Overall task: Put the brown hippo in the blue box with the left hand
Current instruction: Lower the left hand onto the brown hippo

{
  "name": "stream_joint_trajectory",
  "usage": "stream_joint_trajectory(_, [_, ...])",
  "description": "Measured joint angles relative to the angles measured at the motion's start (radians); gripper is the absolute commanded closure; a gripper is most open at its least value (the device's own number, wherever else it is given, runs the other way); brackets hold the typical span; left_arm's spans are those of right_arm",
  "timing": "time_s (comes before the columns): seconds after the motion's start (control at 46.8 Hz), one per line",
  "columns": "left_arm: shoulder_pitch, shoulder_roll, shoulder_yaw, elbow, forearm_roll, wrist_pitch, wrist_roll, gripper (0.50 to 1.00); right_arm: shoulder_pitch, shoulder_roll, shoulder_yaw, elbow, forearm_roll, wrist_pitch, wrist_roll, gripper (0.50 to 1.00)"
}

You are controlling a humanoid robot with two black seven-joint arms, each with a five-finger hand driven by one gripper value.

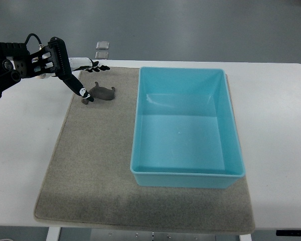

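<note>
The brown hippo (101, 93) lay on the mat (90, 165) at about ten o'clock, just left of the empty blue box (186, 175), with the left hand's (60, 63) fingers (76, 86) extended, touching its near end but grasping nothing, so lifting and placing remained.

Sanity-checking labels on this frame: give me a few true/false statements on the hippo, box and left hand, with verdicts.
1. The brown hippo lies inside the blue box. False: it lies on the grey mat, left of the box.
2. The blue box holds nothing. True.
3. The left hand reaches in from the picture's left, with a fingertip down by the hippo's left end. True.
4. The left hand has lifted the hippo off the mat. False: the hippo rests on the mat, ungrasped.
5. The right hand shows beside the box. False: it is out of view.
</note>
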Motion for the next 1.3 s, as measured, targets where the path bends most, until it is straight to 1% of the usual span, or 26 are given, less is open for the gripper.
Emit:
stream_joint_trajectory(0.15, [-0.004, -0.016, 0.0, 0.001, 0.084, 0.015, 0.006, 0.501, 0.0, 0.0, 0.0, 0.0, 0.0, 0.0, 0.0, 0.564])
stream_joint_trajectory(0.385, [0.004, -0.048, -0.003, 0.024, 0.101, 0.024, 0.03, 0.501, 0.0, 0.0, 0.0, 0.0, 0.0, 0.0, 0.0, 0.564])
stream_joint_trajectory(0.791, [0.01, -0.075, -0.011, 0.027, 0.087, 0.021, 0.029, 0.501, 0.0, 0.0, 0.0, 0.0, 0.0, 0.0, 0.0, 0.564])
stream_joint_trajectory(1.07, [0.01, -0.083, -0.014, 0.036, 0.089, 0.035, 0.015, 0.501, 0.0, 0.0, 0.0, 0.0, 0.0, 0.0, 0.0, 0.564])
stream_joint_trajectory(1.305, [0.01, -0.088, 0.0, 0.043, 0.127, 0.037, 0.022, 0.501, 0.0, 0.0, 0.0, 0.0, 0.0, 0.0, 0.0, 0.564])
